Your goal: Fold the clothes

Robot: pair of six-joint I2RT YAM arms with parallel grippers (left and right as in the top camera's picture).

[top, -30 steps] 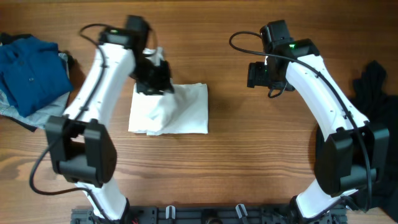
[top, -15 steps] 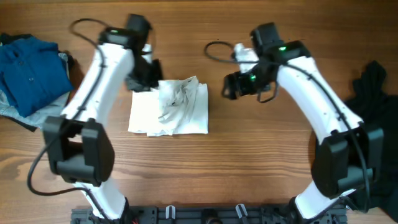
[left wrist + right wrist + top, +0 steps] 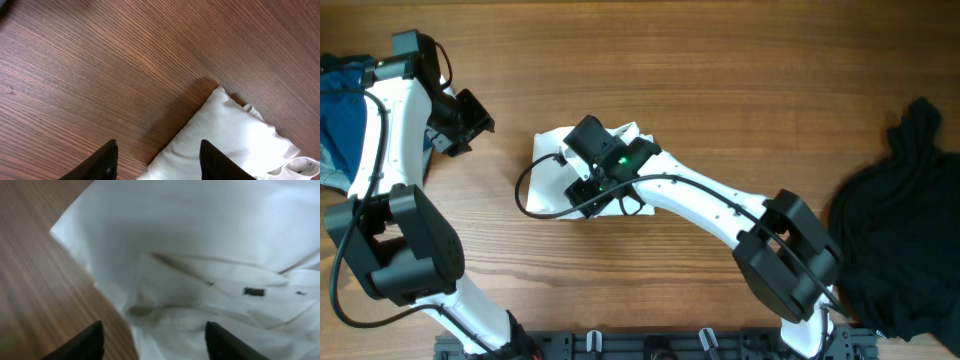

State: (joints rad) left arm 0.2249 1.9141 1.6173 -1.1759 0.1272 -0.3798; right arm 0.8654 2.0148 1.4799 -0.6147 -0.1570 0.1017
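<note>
1. The white T-shirt [image 3: 548, 158] is seen in the overhead view as a folded, roughly square bundle, laid on the wooden table [image 3: 740, 80] a little left of centre.
2. The right gripper [image 3: 588, 185] is held directly over this bundle, and much of the bundle's middle is hidden by the right arm that reaches across it.
3. In the right wrist view, the right gripper [image 3: 155, 345] is seen released, its two fingers [image 3: 85, 342] set wide apart with wrinkled white fabric [image 3: 200, 240] below them. The picture is blurred, so contact with the cloth cannot be judged.
4. A small black mark [image 3: 254, 291] is visible on the fabric, but it cannot be read.
5. The left gripper [image 3: 472, 120] is placed at the upper left, well apart from the white bundle and near the dark-blue shirt [image 3: 338, 105].
6. In the left wrist view, the left gripper [image 3: 160, 162] is shown released, with nothing held between its fingers [image 3: 107, 160]. Bare wood and one corner of the white T-shirt [image 3: 230, 135] are seen beneath it.
7. The dark-blue shirt is found at the far left edge of the table, partly covered by the left arm.
8. A black garment [image 3: 895, 230] is heaped at the right edge, well apart from both grippers.
</note>
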